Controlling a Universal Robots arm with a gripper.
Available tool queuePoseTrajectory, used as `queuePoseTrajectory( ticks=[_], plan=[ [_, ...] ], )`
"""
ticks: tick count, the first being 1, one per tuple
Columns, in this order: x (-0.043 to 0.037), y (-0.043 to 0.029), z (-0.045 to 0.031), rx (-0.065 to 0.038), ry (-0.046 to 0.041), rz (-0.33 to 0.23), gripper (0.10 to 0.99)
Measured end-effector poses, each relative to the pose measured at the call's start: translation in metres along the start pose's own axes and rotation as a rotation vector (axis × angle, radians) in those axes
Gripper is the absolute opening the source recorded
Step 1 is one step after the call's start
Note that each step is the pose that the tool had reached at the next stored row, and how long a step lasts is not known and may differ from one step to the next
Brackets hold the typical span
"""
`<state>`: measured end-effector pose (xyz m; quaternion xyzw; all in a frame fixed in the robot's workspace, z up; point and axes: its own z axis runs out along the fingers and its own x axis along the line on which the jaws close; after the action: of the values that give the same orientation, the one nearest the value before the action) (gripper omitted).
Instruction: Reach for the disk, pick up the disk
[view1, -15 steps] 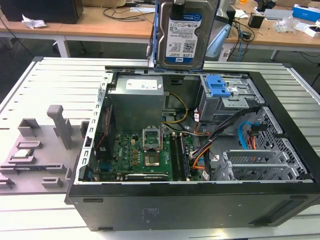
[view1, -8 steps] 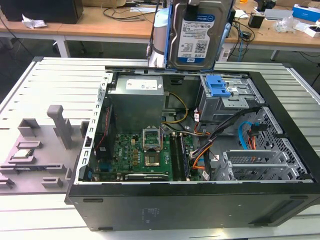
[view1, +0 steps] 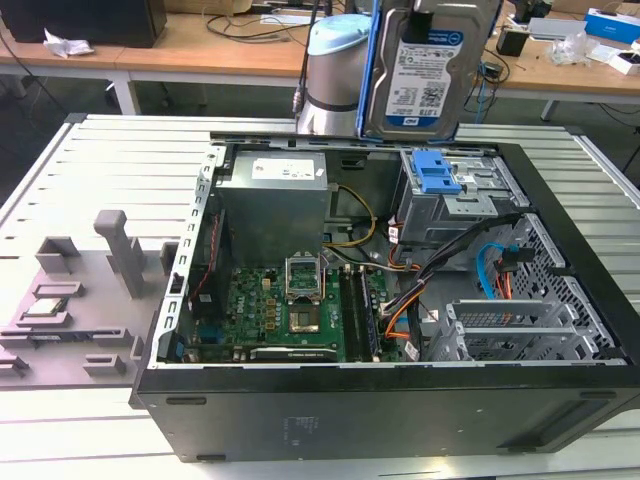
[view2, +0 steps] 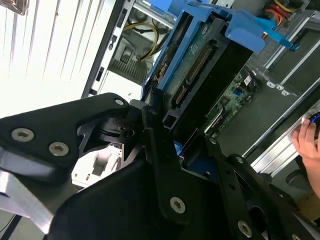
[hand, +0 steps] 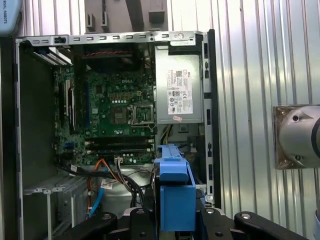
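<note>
Disk (view1: 418, 75), a flat rectangular silver-metal hard drive with a blue-and-white label and a blue plastic side frame, hangs upright above the open black computer case (view1: 400, 420), its long axis near vertical and its label facing the exterior camera. The second wrist view shows the drive's connector edge (view2: 197, 65) and the black pincer (view2: 170, 145) clenched on its blue frame; a person's hand (view2: 307, 140) shows beyond the case. In the first wrist view, the frame's blue edge (hand: 175, 192) sits between the black fingers (hand: 142, 220), over the green motherboard (hand: 112, 112) and the grey power supply box (hand: 179, 90). The case stands on a slatted grey table (view1: 90, 180).
</note>
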<state>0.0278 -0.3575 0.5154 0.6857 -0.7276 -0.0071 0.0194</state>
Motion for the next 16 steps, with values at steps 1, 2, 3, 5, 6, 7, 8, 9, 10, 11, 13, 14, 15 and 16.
queuePoseTrajectory(
  ticks=[1, 2, 3, 5, 6, 7, 8, 9, 10, 11, 13, 14, 15, 16],
  plan=[
    [-0.0003, -0.0047, -0.0002, 0.0, 0.0001, 0.0, 0.365],
    [-0.0005, -0.0072, -0.0003, 0.0, 0.0, 0.0, 0.365],
    [-0.0007, -0.0109, -0.0004, 0.0, 0.0, 0.0, 0.365],
    [-0.0009, -0.0133, -0.0005, 0.0, 0.0001, 0.0, 0.365],
    [-0.0009, -0.0133, -0.0005, 0.0, 0.0002, 0.0, 0.365],
    [-0.0009, -0.0133, -0.0005, 0.0, 0.0003, 0.0, 0.365],
    [-0.0009, -0.0134, -0.0005, 0.0, 0.0002, 0.0, 0.365],
    [-0.0009, -0.0135, -0.0005, 0.0, 0.0002, 0.0, 0.365],
    [-0.0007, -0.0135, -0.0005, 0.0, 0.0002, 0.0, 0.365],
    [0.0, -0.0136, -0.0006, 0.0, 0.0003, 0.0, 0.365],
    [0.006, -0.0139, -0.0004, 0.0, 0.0003, 0.0, 0.365],
    [0.0083, -0.014, -0.0003, 0.0, 0.0002, 0.0, 0.365],
    [0.0122, -0.0142, -0.0003, 0.0, 0.0003, 0.0, 0.365],
    [0.0158, -0.0144, -0.0002, 0.0, 0.0003, 0.0, 0.365]
  ],
)
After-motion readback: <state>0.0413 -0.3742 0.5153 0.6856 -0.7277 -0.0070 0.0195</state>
